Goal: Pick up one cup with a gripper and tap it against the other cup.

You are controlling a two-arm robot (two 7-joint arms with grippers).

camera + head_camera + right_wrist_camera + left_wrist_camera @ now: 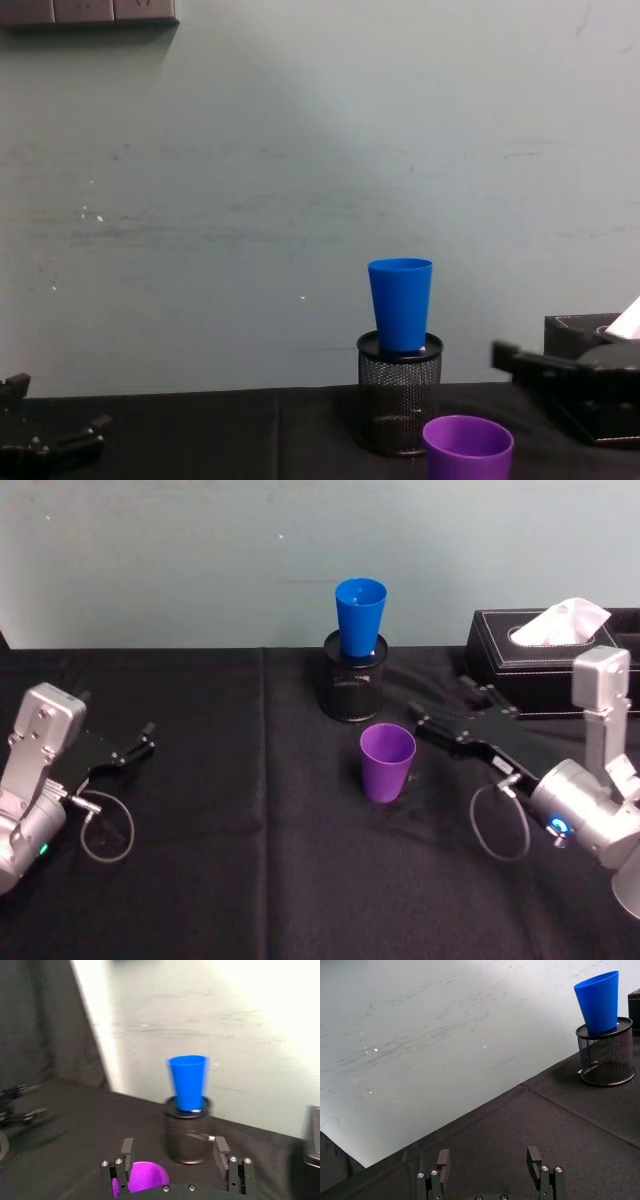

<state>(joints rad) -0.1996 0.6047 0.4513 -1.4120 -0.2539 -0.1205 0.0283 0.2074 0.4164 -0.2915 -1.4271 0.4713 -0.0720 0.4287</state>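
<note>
Head view: purple cup (387, 762) stands upright on the black-clothed bench (250, 880), nr the front of the mesh pen holder (353, 676), which carries the blue cup (360, 615) upright in its top; right tool (420, 716) sits just right of the purple cup w/ fingers apart, not touching it, tissue box (550, 650) behind, left tool (143, 739) low at the left, well apart. Wrist views: left tool's fingers (443, 1160) spread w/ nothing between; right tool's fingers (127, 1152) also spread, purple cup below by one finger, blue cup beyond. Chest view: blue cup in holder, purple cup in front, slightly right.
</note>
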